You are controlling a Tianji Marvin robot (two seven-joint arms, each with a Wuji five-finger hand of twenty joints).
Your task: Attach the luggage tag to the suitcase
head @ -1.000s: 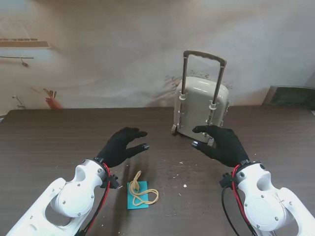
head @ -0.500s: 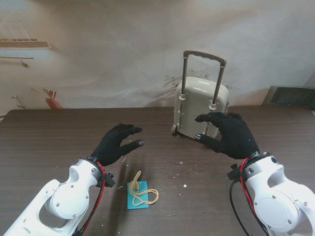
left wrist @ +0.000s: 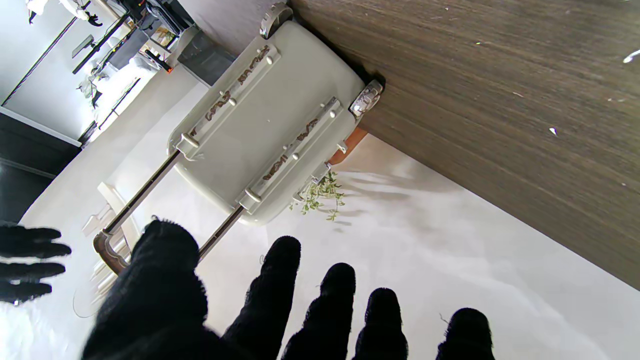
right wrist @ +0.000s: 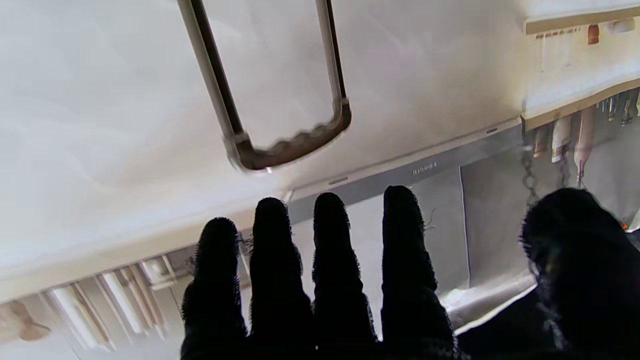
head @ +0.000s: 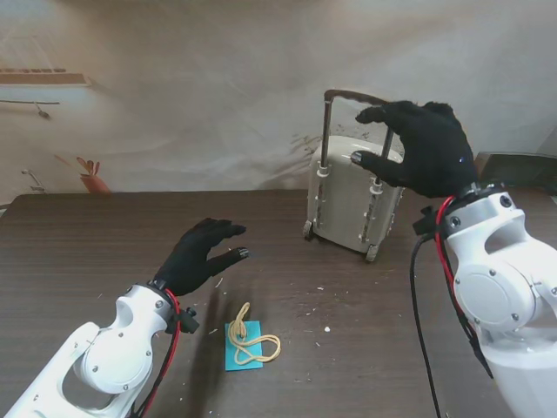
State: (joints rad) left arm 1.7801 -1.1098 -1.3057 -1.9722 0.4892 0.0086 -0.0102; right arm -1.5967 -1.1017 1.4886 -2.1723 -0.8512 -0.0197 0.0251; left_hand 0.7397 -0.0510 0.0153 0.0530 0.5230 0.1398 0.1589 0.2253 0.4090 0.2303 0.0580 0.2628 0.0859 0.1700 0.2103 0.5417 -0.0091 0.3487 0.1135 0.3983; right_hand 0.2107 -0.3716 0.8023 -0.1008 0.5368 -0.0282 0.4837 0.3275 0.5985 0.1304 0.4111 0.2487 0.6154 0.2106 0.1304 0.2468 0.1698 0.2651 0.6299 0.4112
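Note:
A small cream suitcase (head: 352, 196) stands upright at the far middle of the dark table, its pull handle (head: 361, 97) extended. My right hand (head: 422, 148), in a black glove, is raised beside the handle's right post with fingers apart, holding nothing. The handle (right wrist: 295, 145) shows just beyond its fingertips (right wrist: 327, 235) in the right wrist view. A teal luggage tag (head: 244, 345) with a tan loop cord (head: 251, 341) lies flat on the table near me. My left hand (head: 202, 254) hovers open beyond and left of the tag. The left wrist view shows the suitcase (left wrist: 270, 125).
The wooden table (head: 104, 252) carries small pale crumbs (head: 326, 329) around its middle. A white wall rises behind it. A dark box (head: 513, 170) sits at the far right edge, and a small orange object (head: 91, 178) is behind the far left.
My right hand has risen from in front of the suitcase's lower body up to the pull handle. The left hand moved slightly left and up. Tag and suitcase have stayed put.

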